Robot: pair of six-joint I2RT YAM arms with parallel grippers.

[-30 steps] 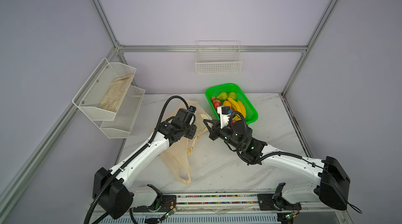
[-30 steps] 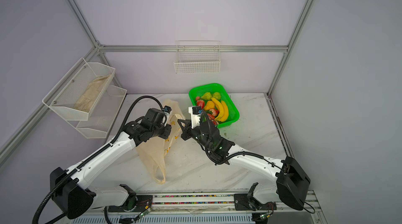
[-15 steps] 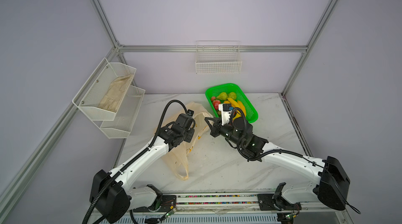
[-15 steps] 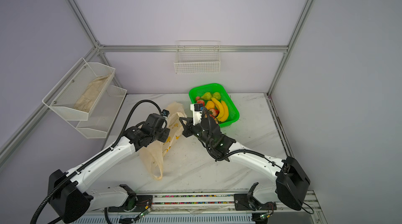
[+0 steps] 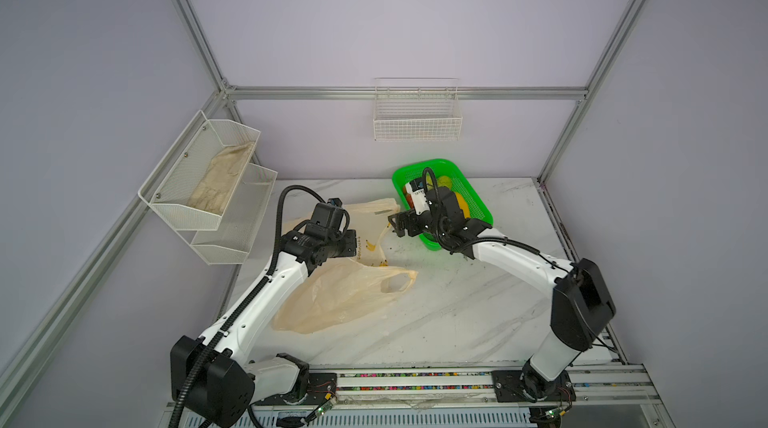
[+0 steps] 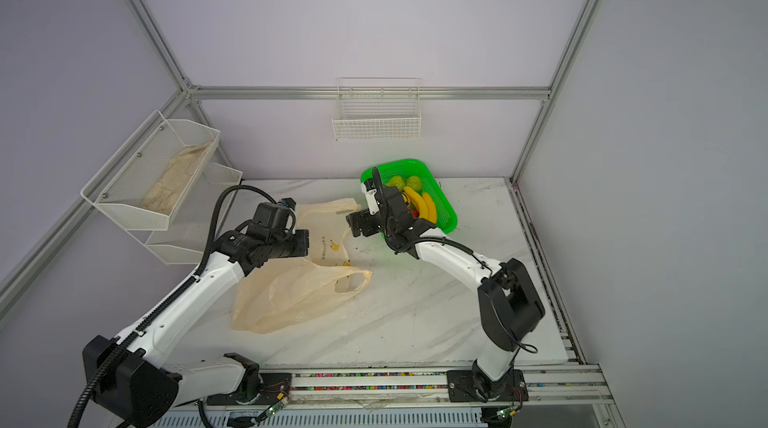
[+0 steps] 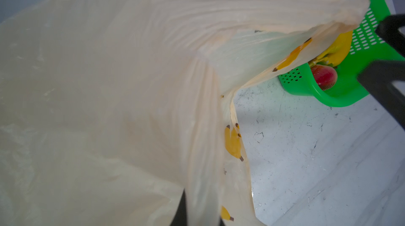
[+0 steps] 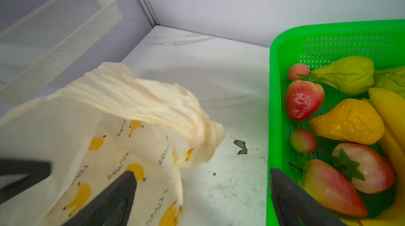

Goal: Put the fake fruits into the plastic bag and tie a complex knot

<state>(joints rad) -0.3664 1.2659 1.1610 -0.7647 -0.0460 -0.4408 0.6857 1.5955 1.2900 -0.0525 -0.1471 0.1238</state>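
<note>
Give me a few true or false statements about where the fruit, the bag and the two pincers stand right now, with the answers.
1. The fake fruits lie in the green basket. True.
2. The right pincer is shut on one of the fruits. False: it is open and holds nothing.
3. The left pincer is shut on the plastic bag. True.
4. The bag's handles are tied in a knot. False: no knot shows, and one handle loop lies open on the table.
</note>
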